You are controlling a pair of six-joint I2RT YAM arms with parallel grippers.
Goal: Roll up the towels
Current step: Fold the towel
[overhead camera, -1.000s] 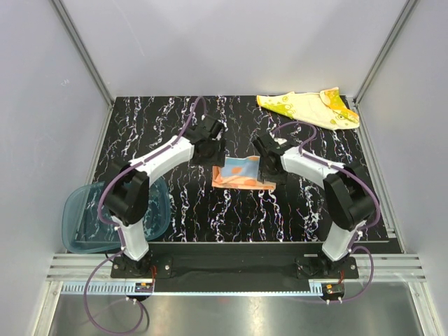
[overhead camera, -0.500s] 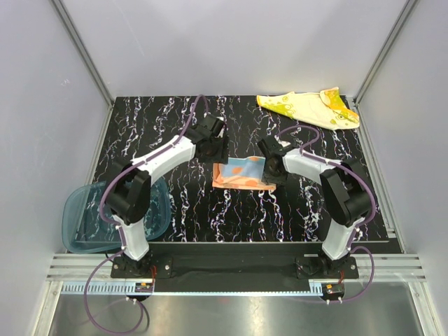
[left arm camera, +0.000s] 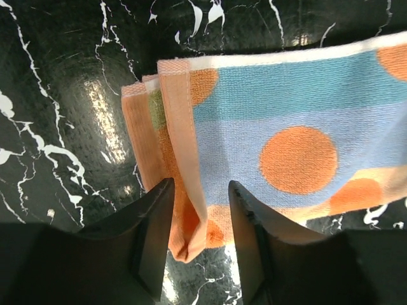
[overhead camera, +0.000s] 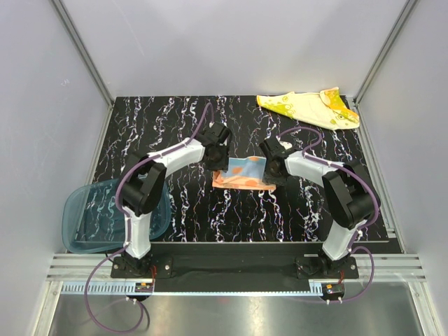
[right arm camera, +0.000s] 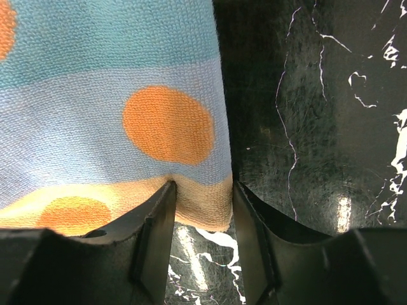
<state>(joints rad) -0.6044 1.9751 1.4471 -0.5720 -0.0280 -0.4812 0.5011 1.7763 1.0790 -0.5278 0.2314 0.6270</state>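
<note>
The orange-pink towel [overhead camera: 241,175] with pale blue patches and orange dots lies folded at the middle of the table. My left gripper [overhead camera: 220,158] is at its left end. In the left wrist view the towel's folded corner [left arm camera: 184,210] sits between the left gripper's [left arm camera: 200,190] fingers, with a gap beside it. My right gripper [overhead camera: 271,168] is at the towel's right end. There the towel's corner [right arm camera: 203,197] fills the space between the right gripper's [right arm camera: 203,190] fingers and puckers at one finger. The yellow towel [overhead camera: 311,106] lies crumpled at the far right.
A translucent teal-blue tray [overhead camera: 84,217] sits at the near left, partly off the black marbled table [overhead camera: 175,210]. Grey walls and metal rails enclose the table on three sides.
The left gripper has moved inward and down at the left end of the orange-pink towel, the right gripper has lowered at its right end, and their jaws have narrowed. The towel's right corner is now pinched.
</note>
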